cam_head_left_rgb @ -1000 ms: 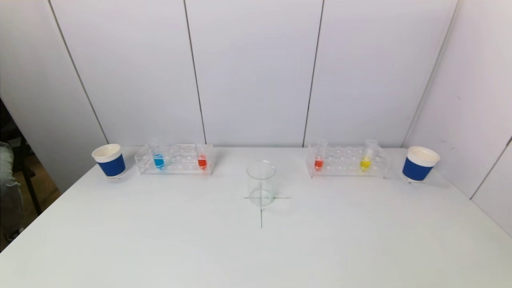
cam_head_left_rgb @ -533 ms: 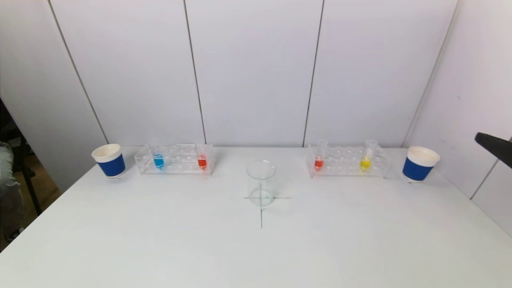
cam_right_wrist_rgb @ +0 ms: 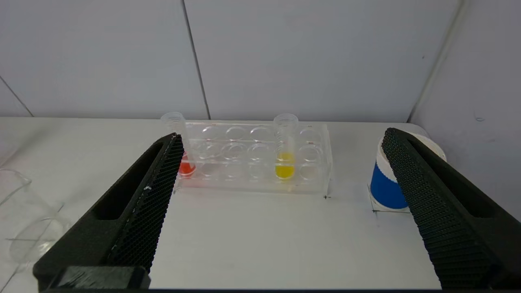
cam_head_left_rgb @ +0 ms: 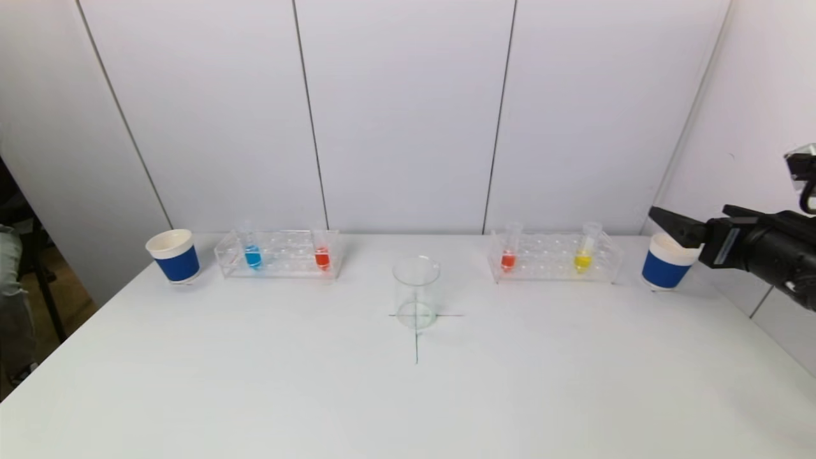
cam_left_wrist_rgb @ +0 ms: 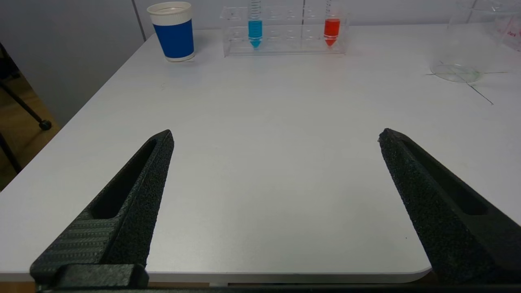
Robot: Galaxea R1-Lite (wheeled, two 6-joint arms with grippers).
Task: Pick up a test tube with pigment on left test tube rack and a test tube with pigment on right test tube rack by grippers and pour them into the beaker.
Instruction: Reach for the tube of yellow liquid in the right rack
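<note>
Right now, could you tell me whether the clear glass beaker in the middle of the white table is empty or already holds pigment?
Empty. The clear glass beaker stands upright and shows no colour inside; the cross mark on the white table shows through its base.

No word, brand or number can be read on anything here. The blue tube in the left rack carries a ladder of fine graduation lines up its wall, seen in the left wrist view, but no figures beside them can be made out. The right rack has a faint reddish marking on its end panel near the edge of that view, too blurred to read. On the worktop a thin cross is drawn under the beaker, and small corner ticks are drawn by the right rack and the right cup.
</note>
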